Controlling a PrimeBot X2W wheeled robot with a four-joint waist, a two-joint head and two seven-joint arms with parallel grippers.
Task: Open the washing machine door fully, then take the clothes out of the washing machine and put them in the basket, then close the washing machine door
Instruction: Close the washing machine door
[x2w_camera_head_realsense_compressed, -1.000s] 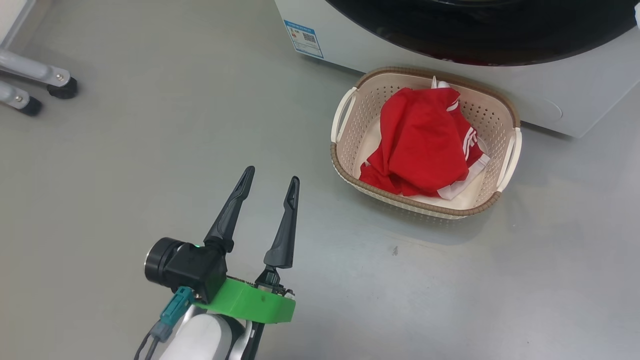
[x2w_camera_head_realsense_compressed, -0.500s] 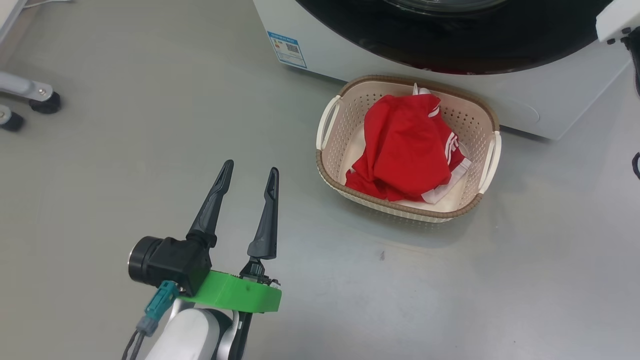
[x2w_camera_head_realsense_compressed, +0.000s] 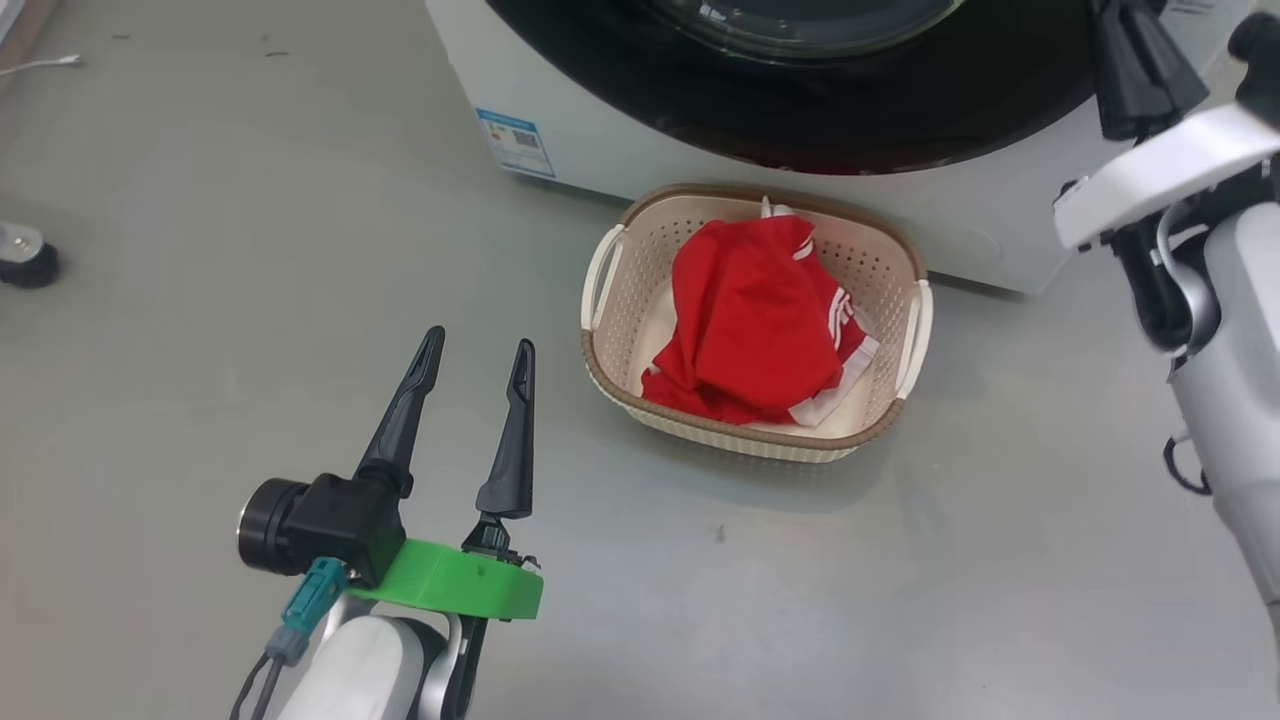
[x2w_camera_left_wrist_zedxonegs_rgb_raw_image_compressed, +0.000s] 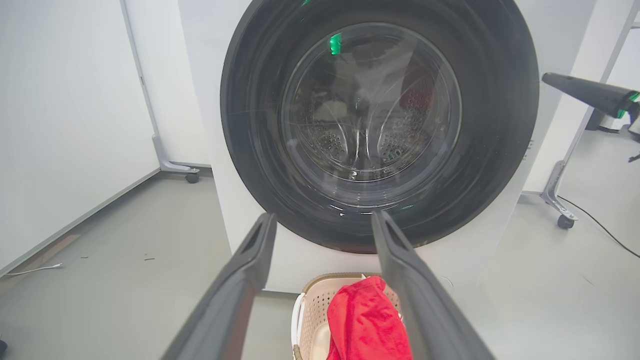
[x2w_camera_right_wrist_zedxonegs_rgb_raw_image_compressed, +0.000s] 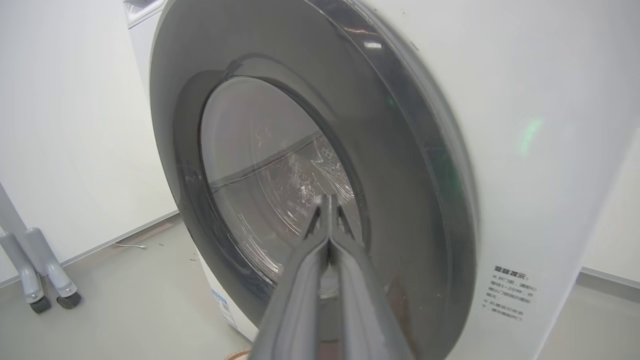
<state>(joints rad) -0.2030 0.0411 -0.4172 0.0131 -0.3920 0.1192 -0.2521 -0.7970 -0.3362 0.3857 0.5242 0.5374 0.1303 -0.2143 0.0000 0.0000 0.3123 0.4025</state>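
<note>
- Left tool (x2w_camera_head_realsense_compressed: 480, 342) hovers low over the grey floor (x2w_camera_head_realsense_compressed: 250, 250), its two dark fingers spread wide with nothing between them, pointing toward the washing machine (x2w_camera_head_realsense_compressed: 600, 150).
- Right tool (x2w_camera_right_wrist_zedxonegs_rgb_raw_image_compressed: 327, 200) has its fingers pressed tight together and grips nothing. It is raised at the machine's right side, aimed at the door glass. Whether the tips touch the glass cannot be told.
- The washing machine door (x2w_camera_left_wrist_zedxonegs_rgb_raw_image_compressed: 250, 125) lies flat against the white front of the machine. Its wide black rim rings a clear bulging centre, and the perforated steel drum shows through the glass.
- The basket (x2w_camera_head_realsense_compressed: 640, 260) stands on the floor just in front of the machine, below the door. It is cream, with a brown rim and a white handle on each side.
- The clothes (x2w_camera_head_realsense_compressed: 750, 320) lie bunched inside the basket. They are red fabric with white stripes showing at the right edge, and a white band hangs near the front.
- A small blue label (x2w_camera_head_realsense_compressed: 513, 142) sits on the machine's lower left front corner.
</note>
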